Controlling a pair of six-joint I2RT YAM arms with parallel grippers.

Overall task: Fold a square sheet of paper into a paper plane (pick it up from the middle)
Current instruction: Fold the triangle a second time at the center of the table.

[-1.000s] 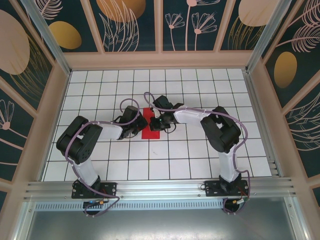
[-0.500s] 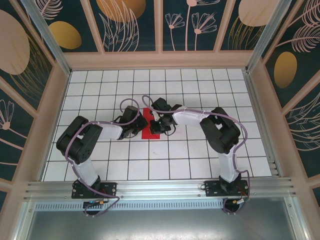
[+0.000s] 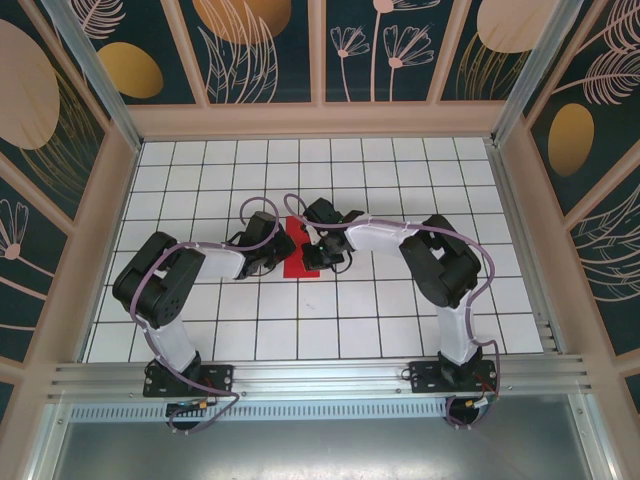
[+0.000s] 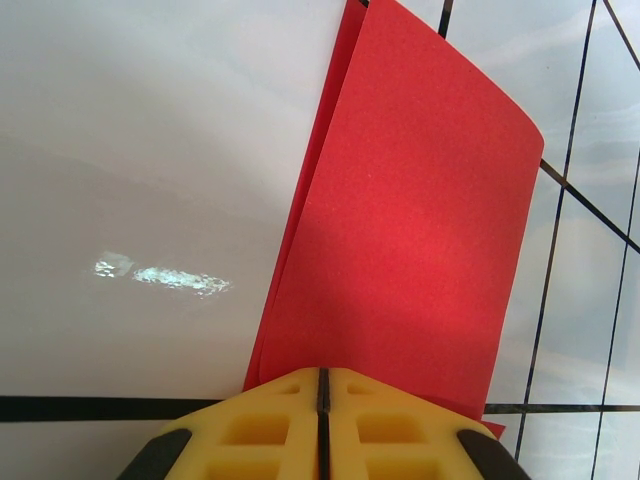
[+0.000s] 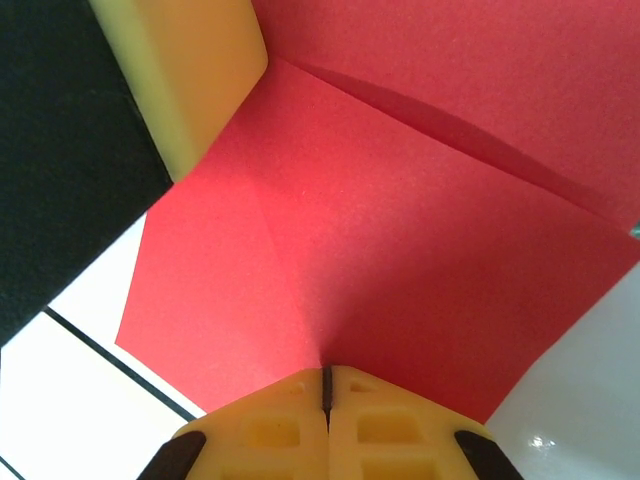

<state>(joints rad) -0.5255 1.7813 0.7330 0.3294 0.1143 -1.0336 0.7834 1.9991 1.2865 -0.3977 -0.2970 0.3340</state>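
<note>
Right fingers point(image 5: 298, 398) edge nearer; they and left fingers point(image 4: 290, 398) pinch the partly folded square sheet of paper point(image 4: 410, 230); dart folds remain.

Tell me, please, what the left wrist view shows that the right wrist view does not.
Left wrist view: the paper as two flat layers, the lower one peeking out at left, and the left gripper shut. Right wrist view: a crease, a lifted flap, the right gripper shut, and another yellow finger at top left. Both: red paper over white tile with black lines.
</note>
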